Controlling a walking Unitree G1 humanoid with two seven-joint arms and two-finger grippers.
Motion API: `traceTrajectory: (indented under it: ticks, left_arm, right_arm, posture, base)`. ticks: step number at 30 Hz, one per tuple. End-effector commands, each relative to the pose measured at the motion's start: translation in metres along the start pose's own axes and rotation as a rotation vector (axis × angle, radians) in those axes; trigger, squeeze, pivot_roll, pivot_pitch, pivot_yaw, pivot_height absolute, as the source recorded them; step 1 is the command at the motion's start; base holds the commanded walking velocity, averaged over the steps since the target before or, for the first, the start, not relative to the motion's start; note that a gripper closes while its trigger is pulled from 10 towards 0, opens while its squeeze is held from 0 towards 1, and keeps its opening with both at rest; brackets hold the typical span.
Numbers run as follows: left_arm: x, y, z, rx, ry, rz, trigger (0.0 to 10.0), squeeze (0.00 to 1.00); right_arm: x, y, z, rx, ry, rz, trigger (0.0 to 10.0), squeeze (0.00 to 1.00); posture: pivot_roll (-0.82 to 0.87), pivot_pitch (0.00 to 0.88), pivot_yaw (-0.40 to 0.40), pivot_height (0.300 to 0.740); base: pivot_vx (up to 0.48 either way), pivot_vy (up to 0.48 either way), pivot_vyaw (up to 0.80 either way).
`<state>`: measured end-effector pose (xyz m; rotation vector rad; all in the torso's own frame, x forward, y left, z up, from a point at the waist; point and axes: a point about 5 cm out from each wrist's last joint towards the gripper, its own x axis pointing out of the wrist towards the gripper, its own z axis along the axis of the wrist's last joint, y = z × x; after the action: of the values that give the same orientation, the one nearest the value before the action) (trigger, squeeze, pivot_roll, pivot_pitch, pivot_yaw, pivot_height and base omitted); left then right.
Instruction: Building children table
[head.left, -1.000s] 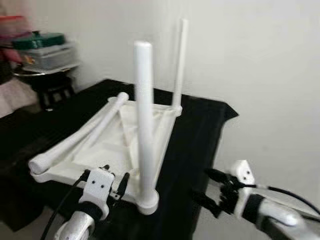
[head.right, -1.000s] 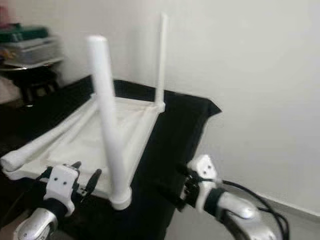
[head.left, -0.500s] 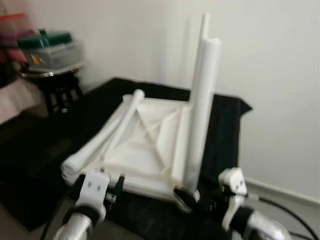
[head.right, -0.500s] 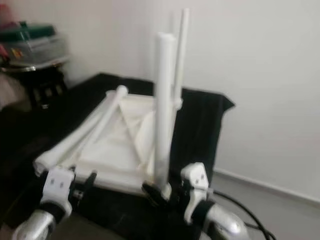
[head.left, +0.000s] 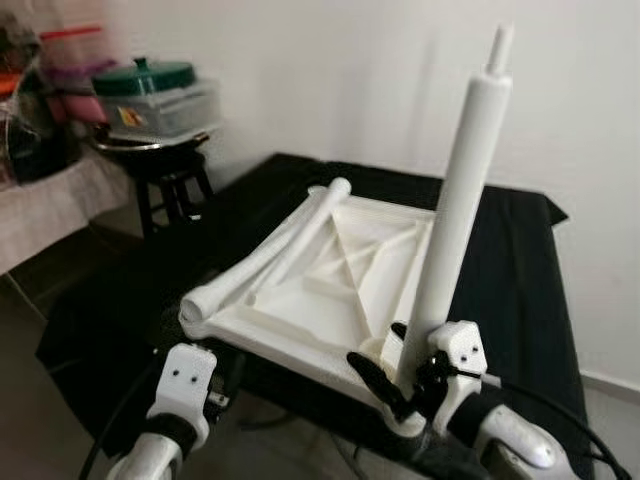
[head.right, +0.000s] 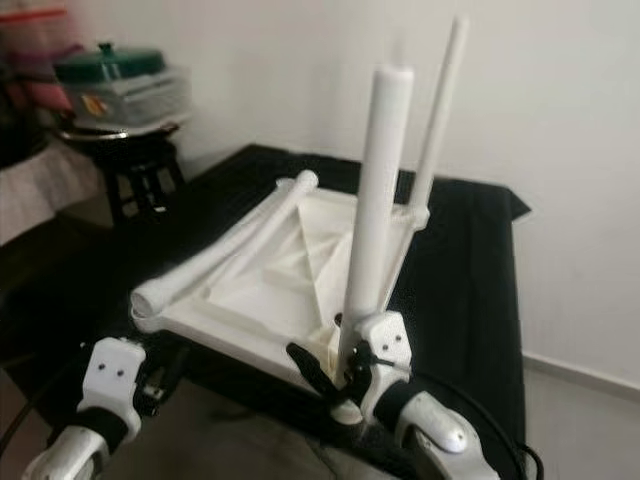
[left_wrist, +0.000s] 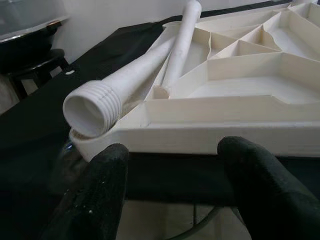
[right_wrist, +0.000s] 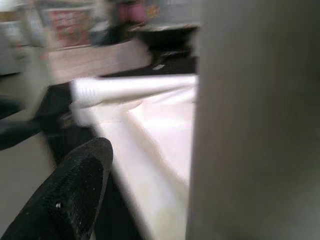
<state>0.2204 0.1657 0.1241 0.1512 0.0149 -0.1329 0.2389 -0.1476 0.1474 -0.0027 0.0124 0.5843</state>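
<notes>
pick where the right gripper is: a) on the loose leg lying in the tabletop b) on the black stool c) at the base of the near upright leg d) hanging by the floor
c: the right gripper sits at the foot of the near upright leg on the upturned tabletop.

Head pair downward — wrists close-in

Loose legs (head.left: 262, 256) on tabletop (head.left: 330, 300) left; upright leg (head.left: 455, 215) right.

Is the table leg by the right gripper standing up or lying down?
Standing up. The near leg rises straight from the corner of the upturned tabletop, with the right gripper at its base.
</notes>
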Motion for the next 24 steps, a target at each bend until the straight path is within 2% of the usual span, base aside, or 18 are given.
traceTrajectory:
  ticks: [1, 2, 4, 11, 13, 15, 17, 20, 21, 22, 24]
  left_arm:
    - [-0.003, 0.003, -0.007, -0.028, 0.043, 0.026, 10.0, 0.00]
    - [-0.004, 0.004, -0.008, -0.032, 0.046, 0.037, 10.0, 0.00]
    - [-0.004, 0.004, -0.008, -0.031, 0.046, 0.038, 10.0, 0.00]
    - [-0.004, 0.005, -0.007, -0.037, 0.030, 0.052, 10.0, 0.00]
    - [-0.003, 0.005, -0.006, -0.032, 0.020, 0.046, 10.0, 0.00]
    - [-0.003, 0.004, -0.006, -0.039, 0.017, 0.020, 10.0, 0.00]
    - [-0.002, 0.003, -0.007, -0.053, 0.019, 0.000, 10.0, 0.00]
    - [-0.002, 0.002, -0.007, -0.057, 0.021, -0.004, 10.0, 0.00]
    - [-0.002, 0.001, -0.007, -0.060, 0.019, -0.024, 10.0, 0.00]
    - [-0.002, 0.001, -0.007, -0.062, 0.019, -0.029, 10.0, 0.00]
    - [-0.002, 0.000, -0.007, -0.063, 0.018, -0.032, 10.0, 0.00]
  right_arm:
    - [0.015, 0.015, 0.001, 0.002, -0.017, 0.056, 10.0, 0.00]
    - [0.022, 0.016, 0.001, -0.003, -0.019, 0.048, 10.0, 0.00]
    - [0.023, 0.016, 0.001, -0.004, -0.019, 0.047, 10.0, 0.00]
    - [0.024, 0.015, -0.001, -0.008, -0.016, 0.035, 10.0, 0.00]
    - [0.022, 0.012, -0.001, -0.008, -0.017, 0.004, 10.0, 0.00]
    - [0.019, 0.002, -0.003, -0.016, -0.001, -0.080, 10.0, 0.00]
    - [0.015, -0.013, -0.008, -0.071, 0.041, -0.191, 10.0, 0.00]
    - [0.014, -0.017, -0.010, -0.094, 0.054, -0.225, 10.0, 0.00]
    - [0.008, -0.042, -0.009, -0.106, 0.061, -0.380, 10.0, 0.00]
    - [0.005, -0.054, -0.007, -0.129, 0.066, -0.452, 10.0, 0.00]
    - [0.003, -0.064, -0.005, -0.156, 0.069, -0.508, 10.0, 0.00]
  posture:
    - [-0.04, 0.008, -0.020, 0.740]
    - [-0.03, 0.006, -0.026, 0.740]
    - [-0.03, 0.006, -0.026, 0.740]
    - [-0.02, 0.001, -0.039, 0.740]
    - [-0.03, 0.000, -0.041, 0.740]
    - [-0.03, 0.000, -0.042, 0.740]
    - [-0.03, 0.000, -0.042, 0.740]
    - [-0.03, 0.000, -0.042, 0.740]
    - [-0.03, 0.000, -0.041, 0.740]
    - [-0.03, 0.000, -0.039, 0.740]
    - [-0.03, 0.000, -0.037, 0.740]
  base:
    - [0.000, 0.480, 0.00]
    - [0.000, 0.480, 0.00]
    - [0.000, 0.480, 0.00]
    - [0.000, 0.480, 0.00]
    - [0.000, 0.000, 0.00]
    - [0.000, 0.000, 0.00]
    - [0.000, 0.000, 0.00]
    - [0.000, 0.000, 0.00]
    - [0.000, 0.000, 0.00]
    - [0.000, 0.000, 0.00]
    - [0.000, 0.000, 0.00]
